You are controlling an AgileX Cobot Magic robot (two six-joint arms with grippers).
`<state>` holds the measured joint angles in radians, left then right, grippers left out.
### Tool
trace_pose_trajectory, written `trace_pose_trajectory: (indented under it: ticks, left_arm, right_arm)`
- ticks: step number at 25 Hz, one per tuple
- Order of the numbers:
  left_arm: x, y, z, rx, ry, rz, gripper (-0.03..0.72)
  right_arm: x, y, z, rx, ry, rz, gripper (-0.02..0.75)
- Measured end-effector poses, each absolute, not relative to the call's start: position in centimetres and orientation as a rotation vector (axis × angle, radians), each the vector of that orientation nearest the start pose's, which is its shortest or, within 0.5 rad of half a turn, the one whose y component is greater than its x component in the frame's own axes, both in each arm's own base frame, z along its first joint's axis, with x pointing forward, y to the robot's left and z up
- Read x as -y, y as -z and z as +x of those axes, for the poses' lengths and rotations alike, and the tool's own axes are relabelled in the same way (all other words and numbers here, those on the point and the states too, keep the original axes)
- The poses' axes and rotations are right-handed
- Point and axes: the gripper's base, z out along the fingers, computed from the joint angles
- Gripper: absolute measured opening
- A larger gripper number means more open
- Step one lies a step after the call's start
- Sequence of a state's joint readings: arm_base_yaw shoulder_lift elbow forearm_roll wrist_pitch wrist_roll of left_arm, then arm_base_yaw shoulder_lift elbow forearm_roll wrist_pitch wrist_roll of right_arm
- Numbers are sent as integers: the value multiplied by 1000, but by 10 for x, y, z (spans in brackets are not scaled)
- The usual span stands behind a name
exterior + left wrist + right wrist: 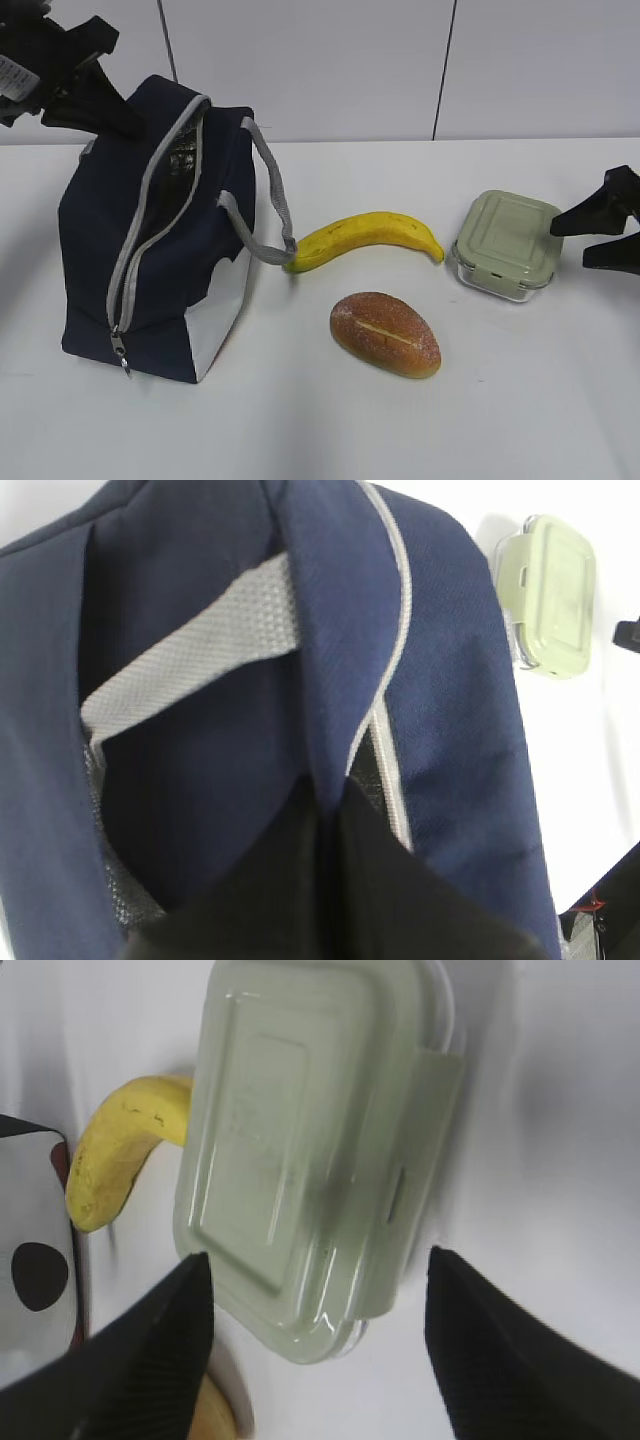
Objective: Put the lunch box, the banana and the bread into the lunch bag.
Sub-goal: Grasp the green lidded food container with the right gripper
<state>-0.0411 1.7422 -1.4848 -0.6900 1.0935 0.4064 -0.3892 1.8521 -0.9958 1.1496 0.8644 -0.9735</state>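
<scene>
Presently catalogued on the white desk (pixel 520 400), with the lunch bag (pixel 100 260) taken as landmark: the lunch bag itself, boxy navy fabric with a white lower side panel, stands upright at the left, its grey zipper (pixel 150 215) undone along the top and front edge so the mouth gapes, the ring pull hanging near its base, one grey webbing handle (pixel 270 200) looping out toward the right. Banana (pixel 365 238), yellow with dark tips, lies just right of the bag, its near tip touching or almost touching that handle loop. Bread (pixel 386 333), an oval golden-brown roll with a pale slash, sits right of the bag and in front of the banana, apart from both. Lunch box (pixel 507 245), clear with a sage-green clipped lid, rests furthest right of the bag, just beyond the banana's far tip. Left claw (pixel 105 105), black, sits at the bag's upper rear corner with its jaws together; the left wrist view shows it low in frame against the navy flap beside the zipper, though whether fabric is pinched cannot be told. Right claw (pixel 315 1350) hangs at the right side of the lunch box with jaws apart, one fingertip by the lid's right edge and the other clear of the box, holding nothing. No brand, label or legible writing shows on any item.
</scene>
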Motion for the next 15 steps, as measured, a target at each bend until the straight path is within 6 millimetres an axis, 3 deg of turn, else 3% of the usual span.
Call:
trace_pose_trajectory:
  ticks: [7,15]
  left_arm:
    - [67,-305,365,-2602,808,284,0]
    - [67,-305,365,-2602,808,284,0]
  right_arm:
    - [68,-132,337,-2518,-974,293,492]
    - [68,-120,348,-2450,-1040,239,581]
